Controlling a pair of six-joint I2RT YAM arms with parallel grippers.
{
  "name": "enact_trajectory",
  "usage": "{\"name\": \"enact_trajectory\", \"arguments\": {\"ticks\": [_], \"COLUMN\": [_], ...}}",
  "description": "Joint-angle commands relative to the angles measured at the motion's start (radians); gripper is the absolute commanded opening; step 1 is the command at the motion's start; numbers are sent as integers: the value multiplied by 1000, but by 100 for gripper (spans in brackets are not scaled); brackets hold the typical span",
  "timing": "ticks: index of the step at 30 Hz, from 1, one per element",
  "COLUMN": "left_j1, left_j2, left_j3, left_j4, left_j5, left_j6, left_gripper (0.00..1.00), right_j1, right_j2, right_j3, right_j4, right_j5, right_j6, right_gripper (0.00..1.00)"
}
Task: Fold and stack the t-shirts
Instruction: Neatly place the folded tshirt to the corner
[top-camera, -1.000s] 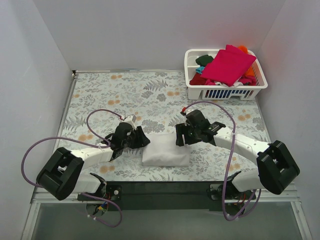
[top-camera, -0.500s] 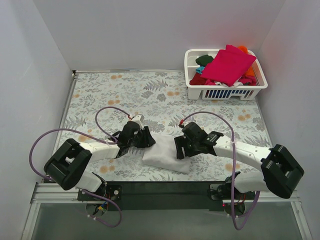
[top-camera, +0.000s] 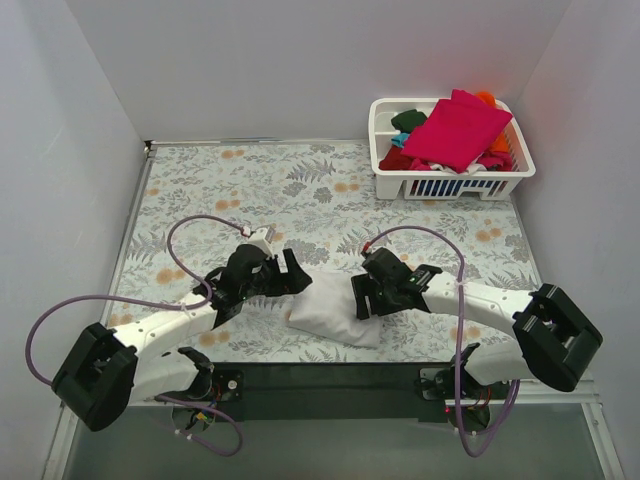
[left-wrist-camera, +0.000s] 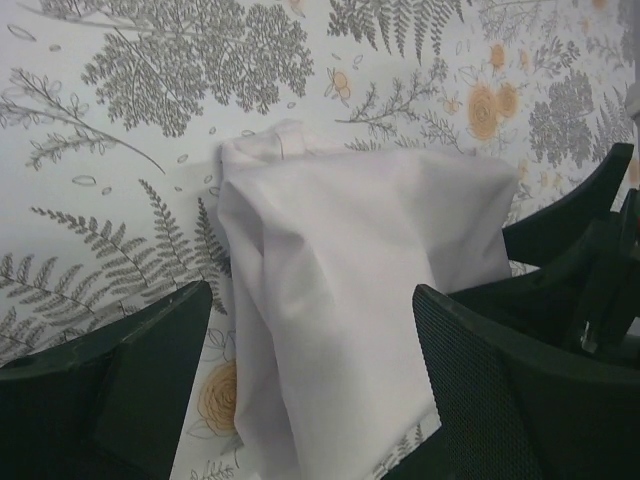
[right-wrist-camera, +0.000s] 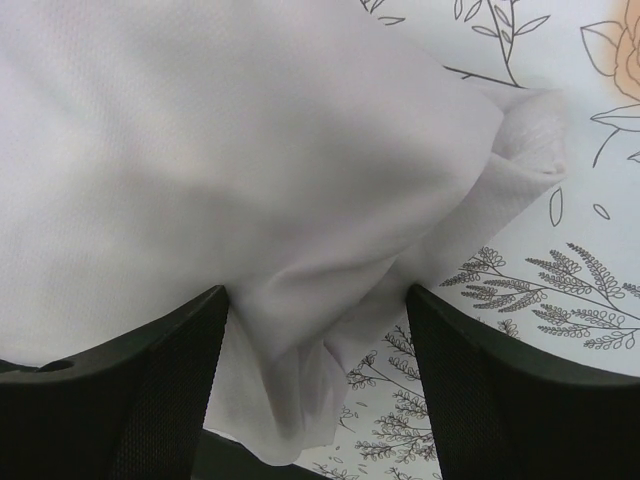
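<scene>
Skewed since earlier, the white t-shirt (top-camera: 325, 314) lies between spread jaws: left gripper (top-camera: 293, 280) at 10 o'clock, right gripper (top-camera: 357, 297) at 2 o'clock, possibly touching.

My left arm (top-camera: 170, 325) and right arm (top-camera: 490, 298) wear white shells between chunky black joints. A thin purple cable (top-camera: 205, 219) loops off each. My left claw (top-camera: 290, 277) and right claw (top-camera: 360, 297) are matte black, fingers (left-wrist-camera: 480, 390) faced with fine dotted mesh.

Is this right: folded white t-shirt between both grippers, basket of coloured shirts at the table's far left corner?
No: the top external view shows the basket at the far right corner. The white t-shirt does lie between the left gripper and right gripper.
</scene>
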Motion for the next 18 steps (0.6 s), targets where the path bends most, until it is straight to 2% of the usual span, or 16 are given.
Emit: {"name": "enact_trajectory", "arguments": {"ticks": [1, 5, 11, 18], "left_j1": [1, 1, 1, 1], "left_j2": [-42, -32, -14, 108], "left_j3": [-45, -82, -120, -183], "left_j4": [-83, -126, -82, 177], "left_j5": [98, 123, 163, 279], "left_j6": [-62, -119, -174, -257], "left_gripper": [76, 77, 79, 80], "right_j1": [0, 0, 0, 6], "right_j2": [67, 67, 51, 58], "right_j3": [-32, -17, -17, -24], "right_j4": [-32, -29, -29, -12], "right_j5": [58, 54, 57, 48], "right_j6": [2, -7, -13, -12], "right_gripper": [66, 66, 67, 67]}}
